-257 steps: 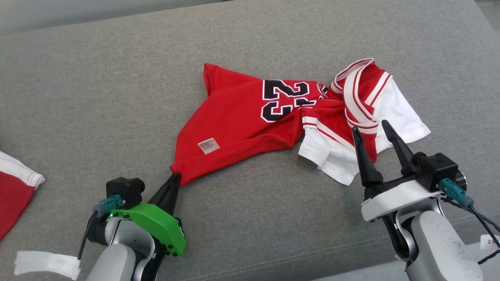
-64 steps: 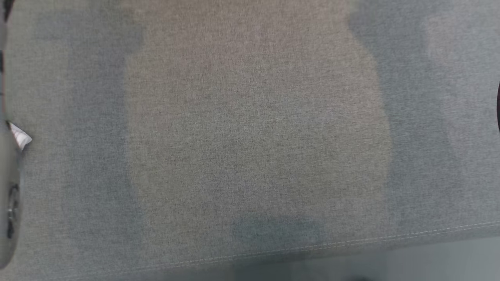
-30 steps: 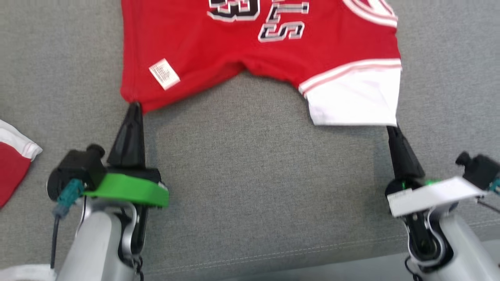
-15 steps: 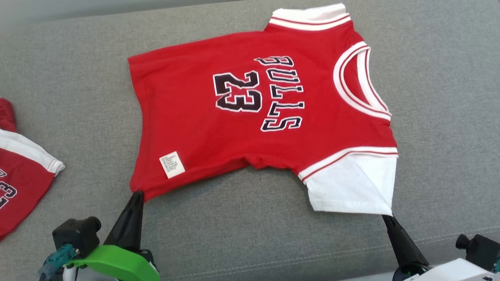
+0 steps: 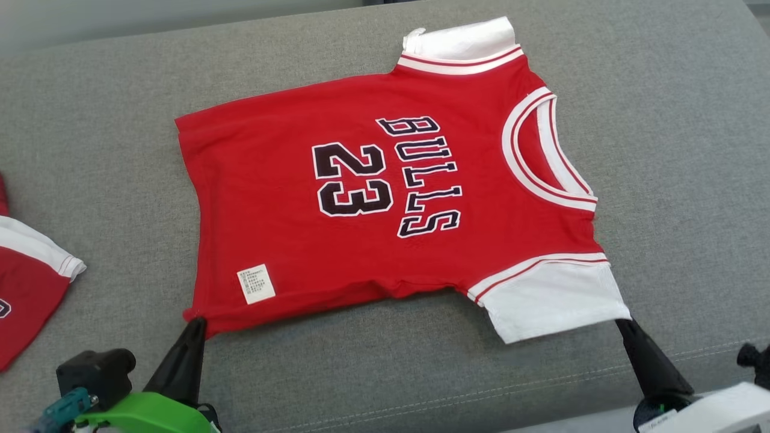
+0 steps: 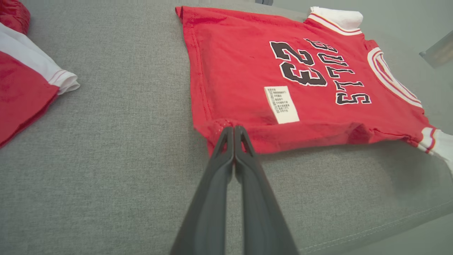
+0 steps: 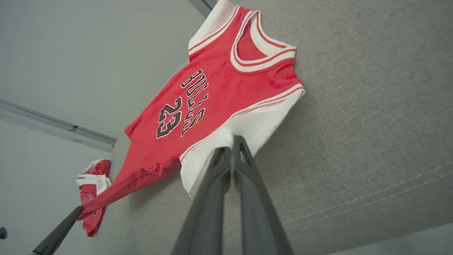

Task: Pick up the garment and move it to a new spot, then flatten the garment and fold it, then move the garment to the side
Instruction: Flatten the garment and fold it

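Red cloth garment (image 5: 391, 252) with white sleeves and a black 23 lies spread out on the grey cloth bench (image 5: 96, 120), with the number facing up. Your left gripper (image 5: 195, 328) has its two dark fingers pressed together on the near bottom corner of the garment. Your right gripper (image 5: 625, 329) is pinching the corner of the near white sleeve (image 5: 553, 297) the same way. Between them, the near edge hangs a little above the bench. You can see a small white label (image 5: 255, 284) by the left corner. Another red and white cloth (image 5: 30, 288) lies well apart at the left.
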